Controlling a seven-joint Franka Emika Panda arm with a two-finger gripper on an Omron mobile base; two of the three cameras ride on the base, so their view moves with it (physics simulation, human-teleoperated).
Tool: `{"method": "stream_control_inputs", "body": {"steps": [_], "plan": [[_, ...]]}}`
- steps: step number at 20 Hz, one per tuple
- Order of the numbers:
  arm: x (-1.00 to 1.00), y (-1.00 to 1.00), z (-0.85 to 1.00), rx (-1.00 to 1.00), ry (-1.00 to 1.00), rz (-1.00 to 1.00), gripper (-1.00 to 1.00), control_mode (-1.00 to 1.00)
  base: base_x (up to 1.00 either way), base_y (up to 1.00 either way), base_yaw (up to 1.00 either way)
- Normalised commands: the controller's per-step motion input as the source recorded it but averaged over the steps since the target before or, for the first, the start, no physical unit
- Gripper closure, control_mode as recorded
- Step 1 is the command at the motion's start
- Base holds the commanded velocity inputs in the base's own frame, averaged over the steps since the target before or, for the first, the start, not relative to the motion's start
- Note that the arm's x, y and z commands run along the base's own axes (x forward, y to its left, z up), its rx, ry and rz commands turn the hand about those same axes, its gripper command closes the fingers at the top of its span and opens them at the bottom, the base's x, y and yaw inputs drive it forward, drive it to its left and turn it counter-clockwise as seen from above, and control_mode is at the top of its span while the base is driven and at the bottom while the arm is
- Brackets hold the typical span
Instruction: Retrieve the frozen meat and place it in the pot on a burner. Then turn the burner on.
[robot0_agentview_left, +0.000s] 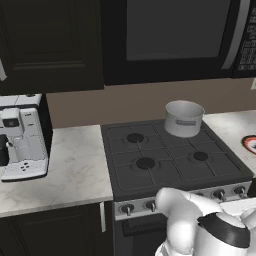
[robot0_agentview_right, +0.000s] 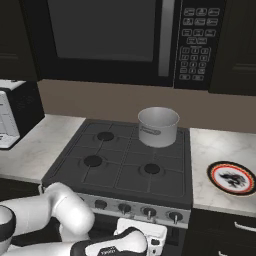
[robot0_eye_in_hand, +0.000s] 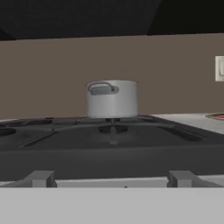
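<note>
Hand view is looking level across the stove (robot0_eye_in_hand: 109, 153) at the pot (robot0_eye_in_hand: 112, 99), sitting straight ahead on the far burner; gripper jaws standing spread, empty.

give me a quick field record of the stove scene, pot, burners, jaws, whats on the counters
pot: silver-grey pot upright on the back right burner, handle facing the robot
free burners: three, e.g. front left burner
meat: none seen in the pot from here
jaws: open, low in front of the stove
left counter: coffee machine
right counter: round plate
knobs: row along stove front
</note>
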Motion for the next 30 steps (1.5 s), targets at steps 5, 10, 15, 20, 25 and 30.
{"method": "stream_control_inputs", "body": {"steps": [5, 10, 15, 20, 25, 30], "plan": [[0.18, -0.01, -0.19, 0.0, -0.02, 0.0, -1.0, -1.0, 0.0, 0.0, 0.0], [0.09, 0.0, -0.34, 0.0, -0.08, 0.0, -1.0, -1.0, 0.0, 0.0, 0.0], [0.14, 0.0, -0.2, 0.0, -0.05, 0.0, -1.0, -1.0, 0.0, 0.0, 0.0], [0.23, 0.0, 0.0, 0.0, 0.0, 0.0, -1.0, -1.0, 0.0, 0.0, 0.0], [0.27, 0.0, -0.04, 0.0, 0.0, 0.0, -1.0, -1.0, 0.0, 0.0, 0.0], [0.22, 0.0, -0.19, 0.0, -0.03, 0.0, -1.0, -1.0, 0.0, 0.0, 0.0]]}}
